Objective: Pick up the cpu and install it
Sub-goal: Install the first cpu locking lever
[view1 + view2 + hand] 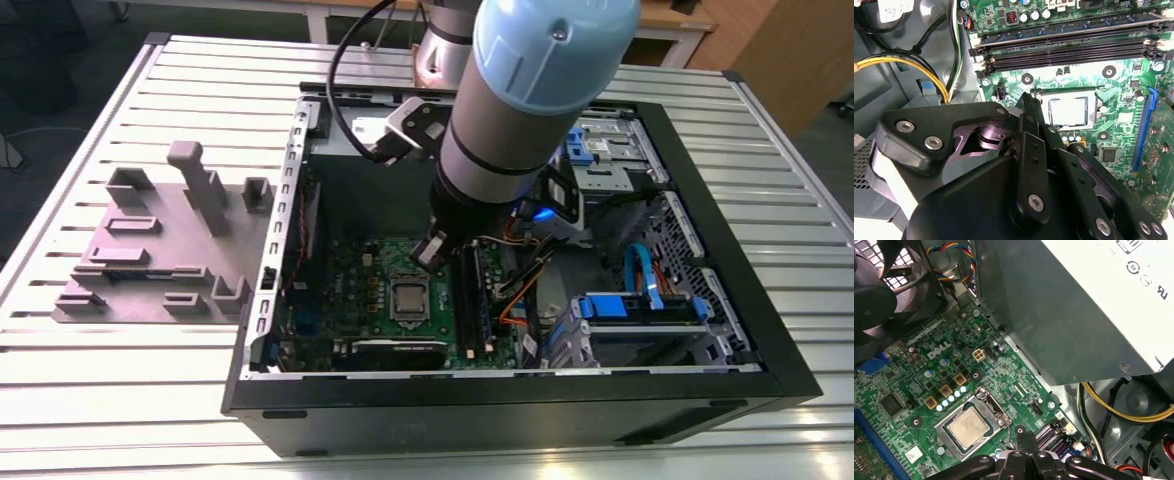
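Wrist views: cpu (968, 426) lies flat in the socket on the motherboard (899, 385). Fingers (1019, 436) pinched narrow, empty, poised just beside it. Judged: placement done, install near its end. Any further move calls for keeping clear of the cpu.

Bright even light; computer case (507, 412) interior shadowed.

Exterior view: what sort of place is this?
Probably a robotics lab bench: a robot arm reaches into an open computer case lying on a slatted metal table, with a grey fixture plate beside it.
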